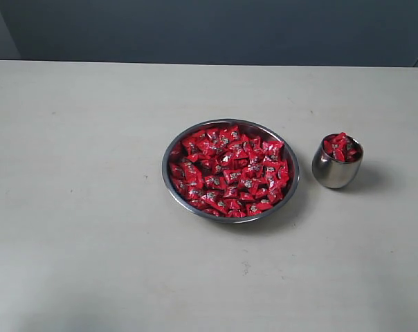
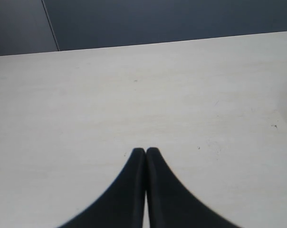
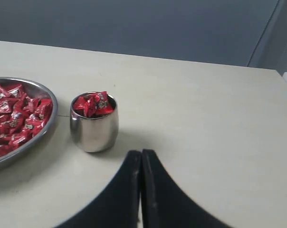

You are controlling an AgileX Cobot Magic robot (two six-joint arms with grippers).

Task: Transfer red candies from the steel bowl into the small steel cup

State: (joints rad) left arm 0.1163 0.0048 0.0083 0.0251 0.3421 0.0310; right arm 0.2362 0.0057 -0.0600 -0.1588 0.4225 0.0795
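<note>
The steel bowl sits mid-table, heaped with red candies. To its right stands the small steel cup, filled to the brim with red candies. In the right wrist view the cup and its candies lie just beyond my right gripper, whose black fingers are pressed together with nothing between them; the bowl shows at the edge. My left gripper is shut and empty over bare table. Neither gripper appears in the exterior view.
The pale table runs back to a dark wall. The table's far edge and a corner show in the right wrist view, past the cup.
</note>
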